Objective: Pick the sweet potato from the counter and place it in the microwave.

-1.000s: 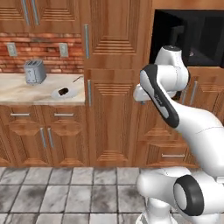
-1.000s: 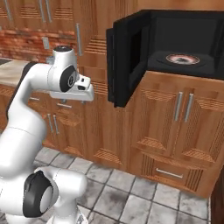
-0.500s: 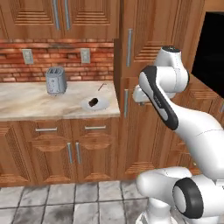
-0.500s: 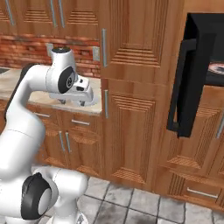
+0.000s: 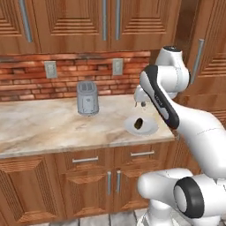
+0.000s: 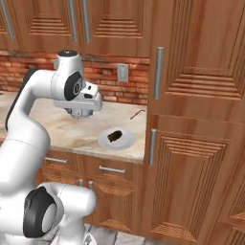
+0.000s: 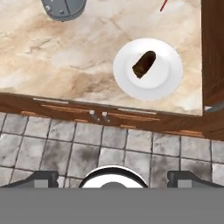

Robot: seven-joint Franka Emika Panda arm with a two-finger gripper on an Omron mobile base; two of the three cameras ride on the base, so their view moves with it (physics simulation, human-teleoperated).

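The gripper [image 6: 82, 114] hangs over the counter's [image 5: 39, 128] front part, pointing down; its fingers stand wide apart. Ahead and below lies the potato [image 7: 144, 64] on a white plate [image 7: 164, 83], near the counter's right end. Its long axis runs diagonally across the hand view. Judging from this, the hand must move forward and down. Farther back stands the toaster [image 5: 87, 98].

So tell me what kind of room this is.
A kitchen, rendered: a marble-look counter over wooden cabinets, a red brick backsplash, a silver toaster, and a sweet potato on a white plate.
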